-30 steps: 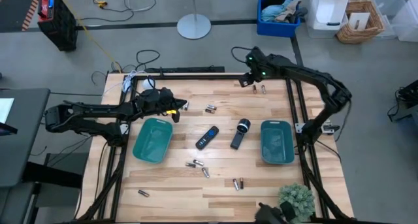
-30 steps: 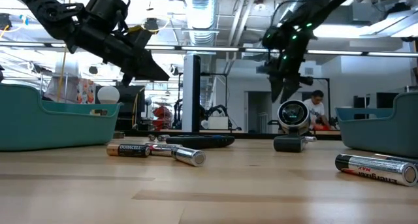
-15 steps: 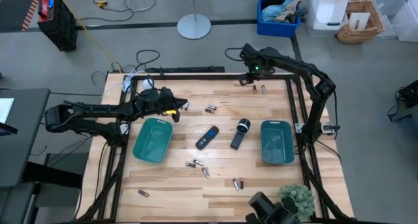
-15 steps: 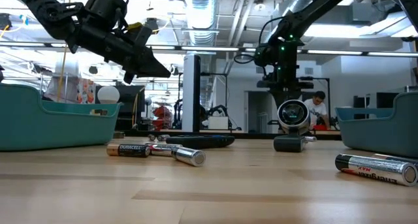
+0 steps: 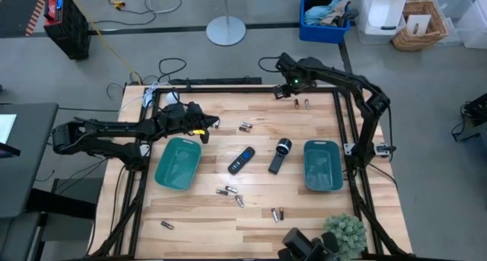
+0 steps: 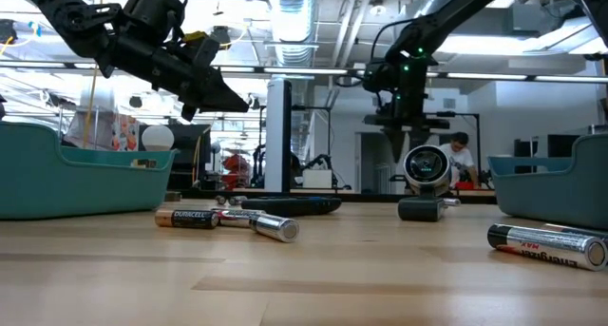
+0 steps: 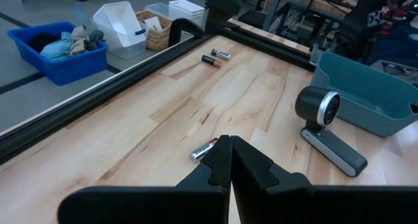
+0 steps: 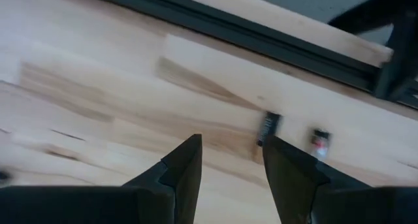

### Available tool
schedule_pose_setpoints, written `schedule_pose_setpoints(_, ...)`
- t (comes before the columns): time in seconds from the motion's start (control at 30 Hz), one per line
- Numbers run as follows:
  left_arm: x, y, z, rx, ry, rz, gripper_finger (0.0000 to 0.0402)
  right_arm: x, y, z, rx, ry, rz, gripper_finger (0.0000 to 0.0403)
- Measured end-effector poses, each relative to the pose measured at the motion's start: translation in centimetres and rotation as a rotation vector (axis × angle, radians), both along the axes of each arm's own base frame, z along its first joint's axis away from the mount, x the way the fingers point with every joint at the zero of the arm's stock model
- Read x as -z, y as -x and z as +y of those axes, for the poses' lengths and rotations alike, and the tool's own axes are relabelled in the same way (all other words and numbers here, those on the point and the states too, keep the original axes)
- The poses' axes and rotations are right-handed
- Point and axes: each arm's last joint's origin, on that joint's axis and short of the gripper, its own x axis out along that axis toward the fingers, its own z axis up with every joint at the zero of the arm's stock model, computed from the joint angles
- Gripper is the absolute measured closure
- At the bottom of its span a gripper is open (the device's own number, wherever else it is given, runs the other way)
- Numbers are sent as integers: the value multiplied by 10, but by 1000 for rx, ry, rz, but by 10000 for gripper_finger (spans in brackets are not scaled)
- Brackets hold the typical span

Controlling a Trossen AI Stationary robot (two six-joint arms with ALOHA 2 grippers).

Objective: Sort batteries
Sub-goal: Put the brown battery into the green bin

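While the left gripper [image 5: 204,128] hangs just beyond the far end of the left tray [image 5: 177,163], fingers pressed together with nothing visible between them, the right gripper [image 5: 283,87] works the table's far edge. Its fingers [image 8: 183,165] are spread, pointing down near two batteries [image 5: 301,104] lying side by side by the rail, likely lining up to pick one. Other batteries are scattered: a pair [image 5: 245,127] just beyond the left gripper, several [image 5: 230,194] on the near half, one [image 5: 167,225] at the near left corner. Both trays look empty, including the right tray [image 5: 322,165]. Remote [image 5: 241,160] and flashlight [image 5: 280,155] lie between the trays, untouched.
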Motion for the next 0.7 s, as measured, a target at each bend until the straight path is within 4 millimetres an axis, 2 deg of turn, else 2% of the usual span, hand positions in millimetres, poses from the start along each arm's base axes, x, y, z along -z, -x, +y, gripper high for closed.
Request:
schedule_pose_setpoints(0.2,0,0,0,3,-6,3,401,-1,-15,6,11,96,-17,222)
schedule_pose_setpoints(0.5,0,0,-1,25,-1,1,401,37,-10,-15,60,52,97,222)
schedule_pose_setpoints(0.7,2,0,-1,25,8,19,401,56,-5,-21,83,1,171,222)
